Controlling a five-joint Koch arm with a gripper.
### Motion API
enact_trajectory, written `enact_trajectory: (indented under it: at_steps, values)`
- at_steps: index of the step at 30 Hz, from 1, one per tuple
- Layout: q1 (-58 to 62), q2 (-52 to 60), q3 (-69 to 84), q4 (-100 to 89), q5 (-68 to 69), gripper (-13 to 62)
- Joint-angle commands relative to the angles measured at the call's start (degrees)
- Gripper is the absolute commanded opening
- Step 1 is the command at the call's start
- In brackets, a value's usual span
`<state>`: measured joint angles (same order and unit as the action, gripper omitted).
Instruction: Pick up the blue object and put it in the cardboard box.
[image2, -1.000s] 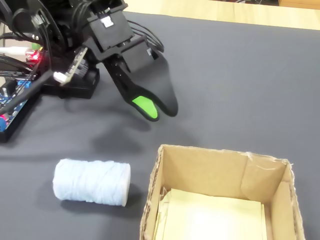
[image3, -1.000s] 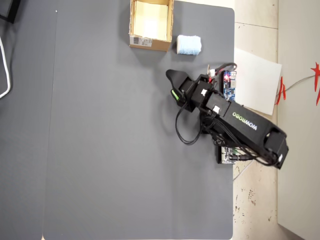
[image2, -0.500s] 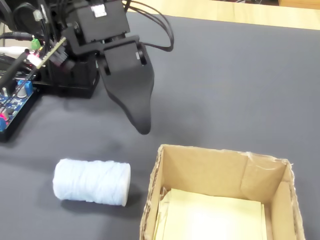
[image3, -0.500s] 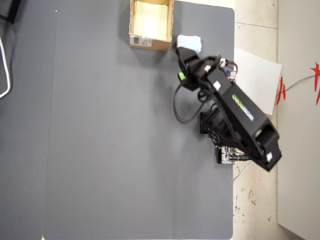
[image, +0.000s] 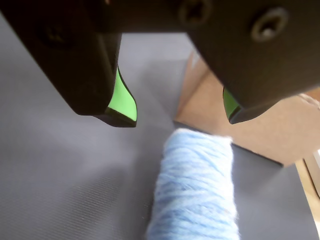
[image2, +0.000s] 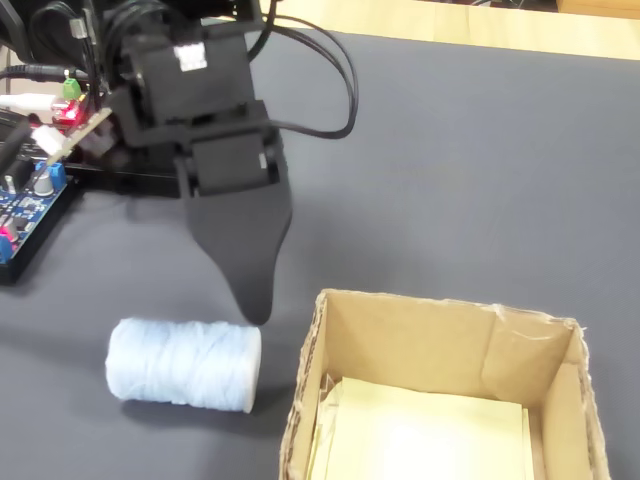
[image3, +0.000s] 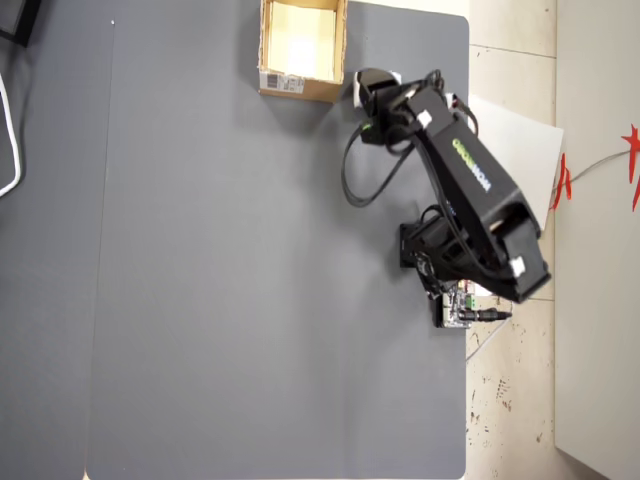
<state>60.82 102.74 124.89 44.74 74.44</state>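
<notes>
Wrist view first: black gripper with green-lined jaws spread wide, hanging above the pale light-blue yarn-wrapped roll, which lies on the dark grey mat beside the tan cardboard box. Fixed view: one broad black jaw tip just above the roll, left of the box. Overhead view: gripper covers the roll, right of the box.

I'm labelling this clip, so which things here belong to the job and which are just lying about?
Job:
- blue object, lying on the mat beside the box
- cardboard box
- gripper, open above the blue object

Lying about:
- circuit board
- white sheet
- cables
</notes>
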Motion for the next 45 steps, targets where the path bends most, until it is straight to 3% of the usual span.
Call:
enact_trajectory:
  at_steps: [1, 18, 25, 45]
  values:
    - [1.4, -0.6, -4.7, 0.7, -0.2, 33.0]
    - [6.1, -14.2, -7.4, 0.1, -1.7, 32.8]
    - [6.2, -15.2, -6.3, -2.6, -1.7, 21.2]
    - [2.4, 1.7, 5.9, -31.7, 5.4, 20.0]
